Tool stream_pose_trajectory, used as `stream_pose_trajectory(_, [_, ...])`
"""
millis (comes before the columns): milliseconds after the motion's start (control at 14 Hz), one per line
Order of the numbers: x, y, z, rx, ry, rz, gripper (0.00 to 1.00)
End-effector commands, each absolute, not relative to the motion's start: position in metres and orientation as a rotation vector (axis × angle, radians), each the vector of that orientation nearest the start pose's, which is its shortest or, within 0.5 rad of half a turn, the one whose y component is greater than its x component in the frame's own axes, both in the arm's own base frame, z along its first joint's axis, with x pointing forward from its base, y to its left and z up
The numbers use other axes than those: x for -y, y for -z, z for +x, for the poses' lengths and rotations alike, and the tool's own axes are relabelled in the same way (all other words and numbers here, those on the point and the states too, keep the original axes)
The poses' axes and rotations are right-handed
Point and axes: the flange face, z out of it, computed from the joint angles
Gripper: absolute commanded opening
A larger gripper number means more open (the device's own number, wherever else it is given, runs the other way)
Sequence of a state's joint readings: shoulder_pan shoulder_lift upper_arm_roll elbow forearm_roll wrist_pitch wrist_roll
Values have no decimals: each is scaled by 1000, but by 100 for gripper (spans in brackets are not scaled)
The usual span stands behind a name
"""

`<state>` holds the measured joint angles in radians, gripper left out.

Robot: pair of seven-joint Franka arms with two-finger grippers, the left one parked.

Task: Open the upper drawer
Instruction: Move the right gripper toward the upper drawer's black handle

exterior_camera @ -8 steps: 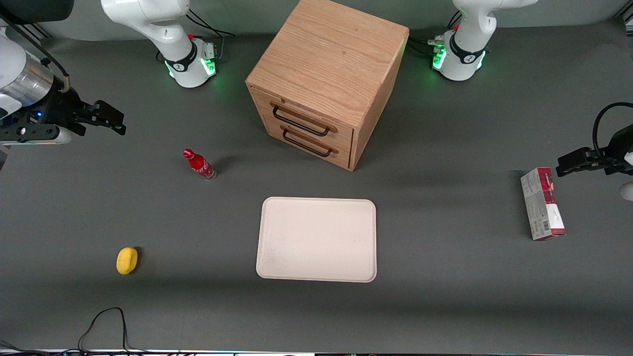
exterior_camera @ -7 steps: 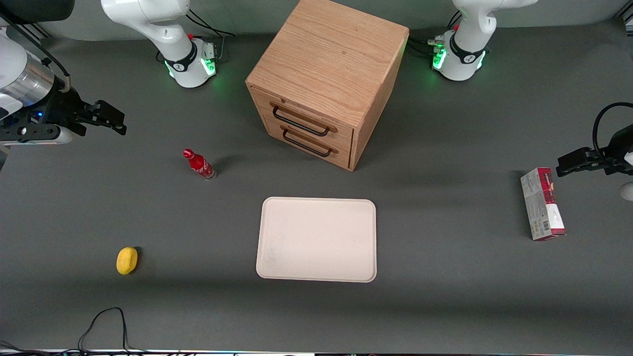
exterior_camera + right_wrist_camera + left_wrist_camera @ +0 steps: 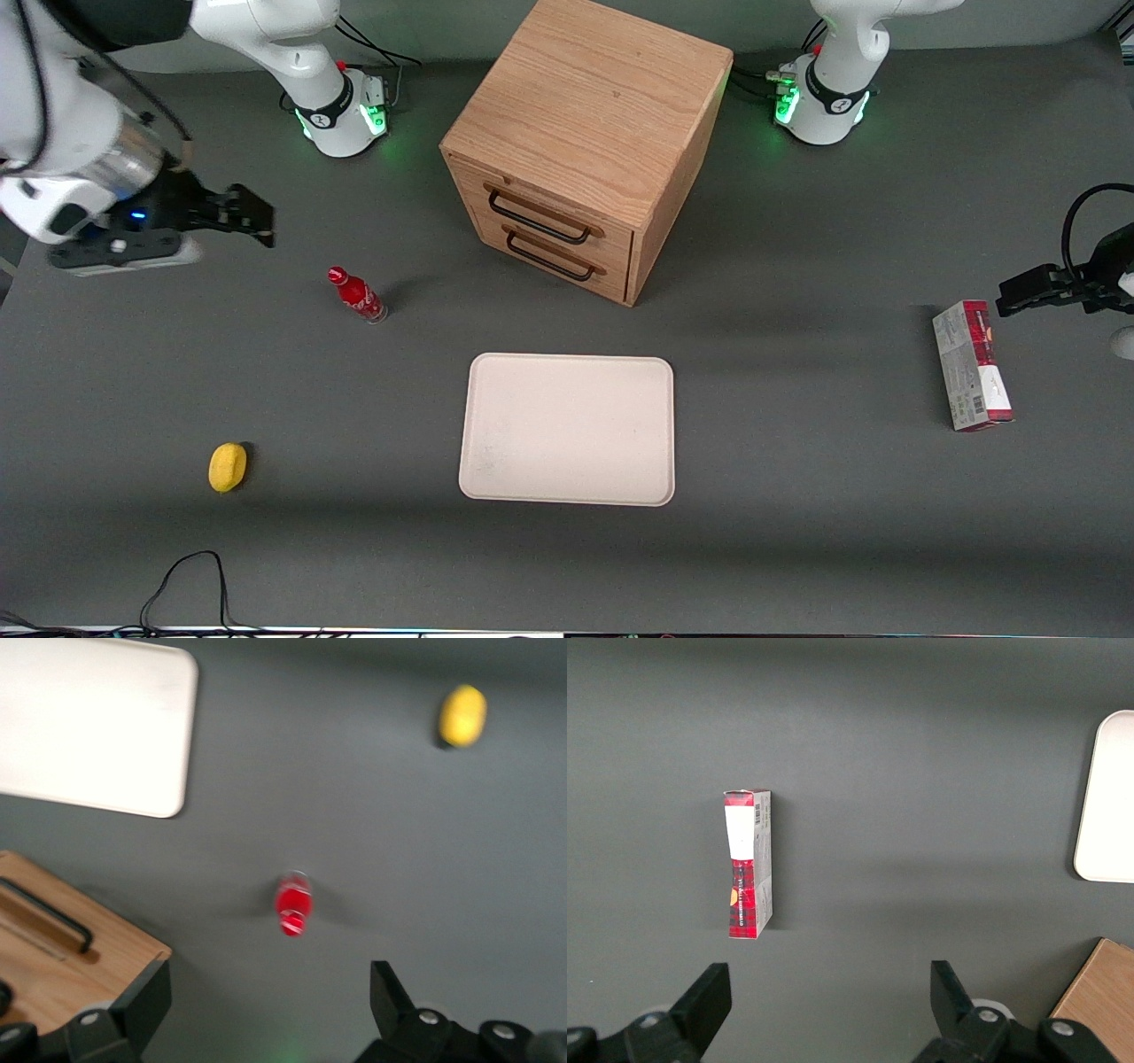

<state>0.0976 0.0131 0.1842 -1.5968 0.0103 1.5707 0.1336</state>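
Item count on the dark grey table [image 3: 797, 549]:

- One boxy light-oak wooden cabinet [image 3: 594, 106], at the edge farthest from the front camera, holding two drawers: one upper drawer [image 3: 542, 215], one lower drawer [image 3: 554, 255].
- Two thin black wire handles, one per drawer.
- One flat cream rectangular tray [image 3: 568, 429].
- One small red bottle [image 3: 356, 294].
- One yellow lemon [image 3: 227, 467].
- One red-and-grey carton [image 3: 971, 365].
- Two black two-finger grippers [image 3: 252, 217], fingers spread.

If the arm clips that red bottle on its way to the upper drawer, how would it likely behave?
The red bottle stands upright, tall and narrow on a small base, so it would probably tip easily. Its round body suggests it would then roll. The gripper, fingers open, hangs above the table toward the working arm's end, apart from the bottle and from the upper drawer, which looks shut.
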Motion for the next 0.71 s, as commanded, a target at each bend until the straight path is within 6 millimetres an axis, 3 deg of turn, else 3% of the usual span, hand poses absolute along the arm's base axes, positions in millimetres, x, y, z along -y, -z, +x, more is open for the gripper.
stream_pose_trajectory(0, [-228, -595, 543, 459, -113, -3050, 100])
stream_pose_trajectory(143, [-296, -598, 515, 668, -112, -2999, 100])
stream_pose_trajectory(286, [-343, -592, 489, 945, -128, -2917, 100])
stream_pose_trajectory(357, [-360, -589, 477, 1107, -136, -2851, 100])
stream_pose_trajectory(500, [-390, -579, 458, 1227, -176, -2776, 100])
stream_pose_trajectory(643, [-398, -559, 462, 1288, -240, -2713, 100])
